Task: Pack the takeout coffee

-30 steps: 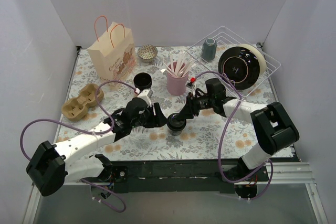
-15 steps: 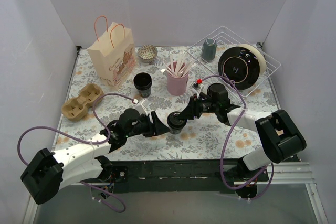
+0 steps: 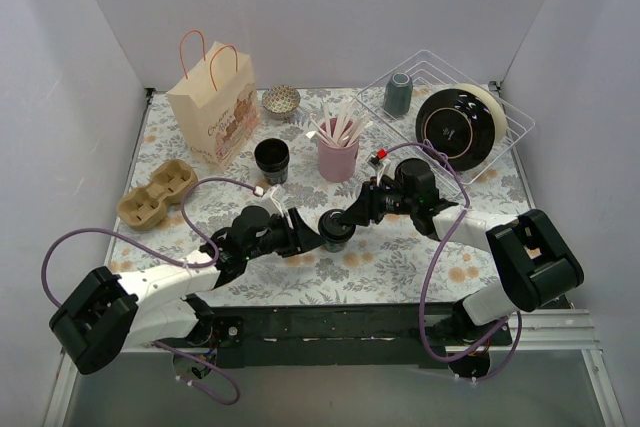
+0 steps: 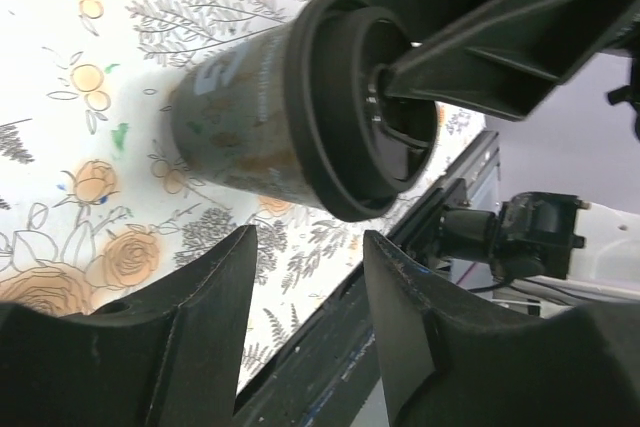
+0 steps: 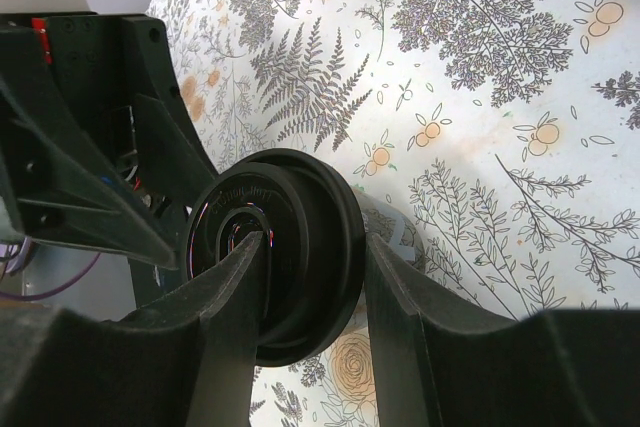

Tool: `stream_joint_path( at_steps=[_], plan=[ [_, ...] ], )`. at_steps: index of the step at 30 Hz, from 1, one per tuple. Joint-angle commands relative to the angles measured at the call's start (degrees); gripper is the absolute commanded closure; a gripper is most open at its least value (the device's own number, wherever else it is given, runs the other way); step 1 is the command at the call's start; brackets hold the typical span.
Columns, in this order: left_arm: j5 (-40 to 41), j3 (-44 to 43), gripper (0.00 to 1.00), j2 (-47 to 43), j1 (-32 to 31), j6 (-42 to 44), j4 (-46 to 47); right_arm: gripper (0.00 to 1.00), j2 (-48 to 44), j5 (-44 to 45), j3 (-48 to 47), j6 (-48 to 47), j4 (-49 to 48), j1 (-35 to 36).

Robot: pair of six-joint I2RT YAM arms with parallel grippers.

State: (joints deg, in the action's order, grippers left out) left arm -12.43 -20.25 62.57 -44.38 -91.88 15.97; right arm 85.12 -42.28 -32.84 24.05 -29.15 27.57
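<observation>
Left tool (image 3: 298, 230), jaws part open, had edged back up beside the coffee (image 3: 335, 237), which was at mid-surface (image 3: 400, 267) with the right tool (image 3: 345, 219) pinching its lid, so a handover before packing looked likely.

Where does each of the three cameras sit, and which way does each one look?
Top external: above and behind the robot, looking down at the table; both arms show, with the left gripper and right gripper meeting at the takeout coffee.
Left wrist: on the left arm, looking past its own fingers at the cup's side and lid.
Right wrist: on the right arm, looking between its own fingers, which flank the lid.
Shared: both wrist views show the takeout coffee and the opposite gripper.
</observation>
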Motion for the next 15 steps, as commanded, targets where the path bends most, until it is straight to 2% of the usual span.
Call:
stream_joint_path(
  at_steps=[1, 6, 15],
  plan=[
    [3.54, -1.9, 0.55, 1.42, -0.18, 1.26, 0.21, 0.92, 2.94, 9.5, 3.48, -5.77, 8.05, -0.15],
    [3.9, -2.51, 0.56, 2.74, -0.18, 2.49, 1.08, 0.93, 3.3, 9.15, 3.75, -6.21, 7.97, -0.15],
    [2.67, -2.6, 0.53, -0.08, -0.18, 3.28, 1.44, 0.93, 3.65, 8.97, 3.75, -6.65, 8.23, -0.15]
  ],
)
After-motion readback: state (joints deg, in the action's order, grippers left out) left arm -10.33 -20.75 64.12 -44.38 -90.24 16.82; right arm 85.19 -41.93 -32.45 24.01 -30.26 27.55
